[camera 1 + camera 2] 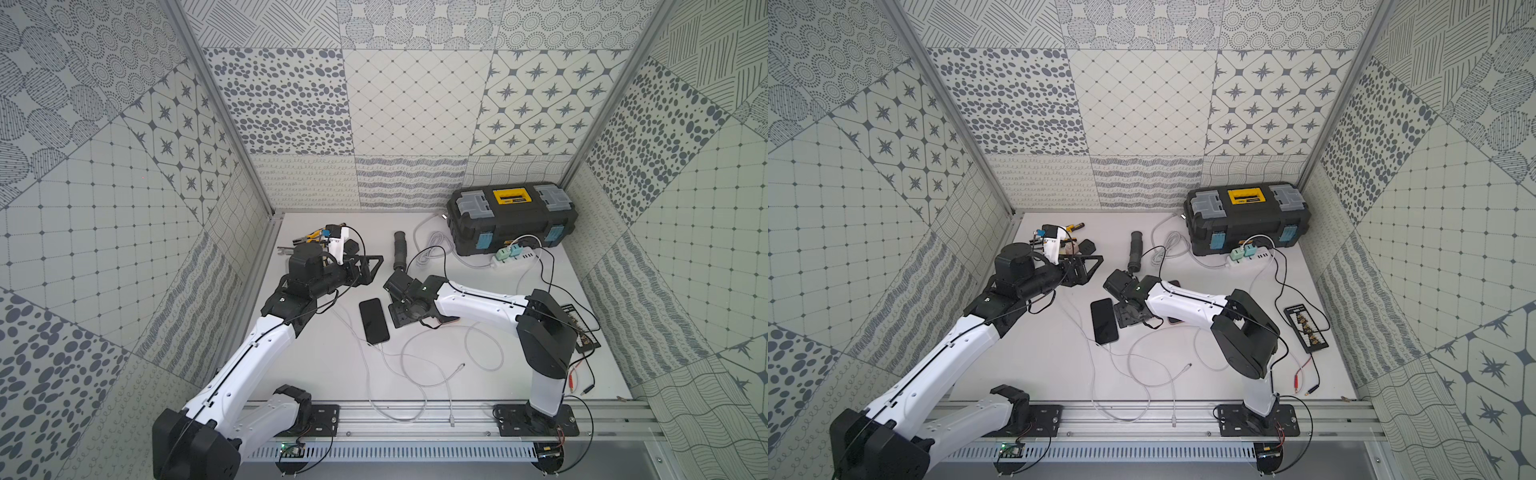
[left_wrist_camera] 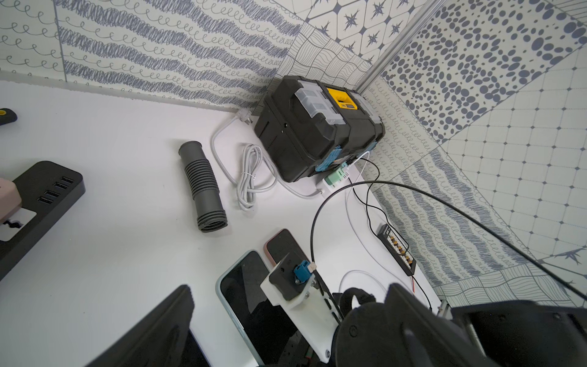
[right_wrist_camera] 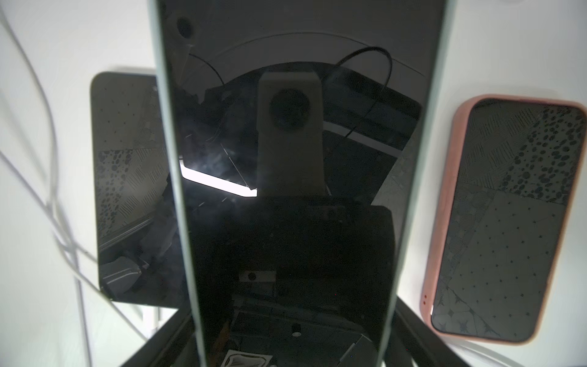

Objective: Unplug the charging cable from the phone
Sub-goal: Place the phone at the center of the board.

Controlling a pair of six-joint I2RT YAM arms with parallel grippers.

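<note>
1. Check the right gripper [image 1: 403, 316] first: fingers on either side of the mint-cased phone [image 3: 301, 222]. Cannot tell whether clamped or merely flanking, and cannot see that phone's ports.
2. Bring the left gripper [image 1: 371, 269], spread wide and empty near the hose [image 1: 400, 249], toward the cable end.
3. Pin the black phone [image 1: 374, 320], flat on the table [image 1: 324, 374] just beside the right gripper, before pulling.
4. Pinch the charging cable [image 1: 376, 345] at its plug, seemingly seated in that phone's near end. Pull straight out, no twisting.
5. Cannot read the toolbox [image 1: 513, 224] label or the connector board [image 1: 1305, 328] print: too small.
</note>
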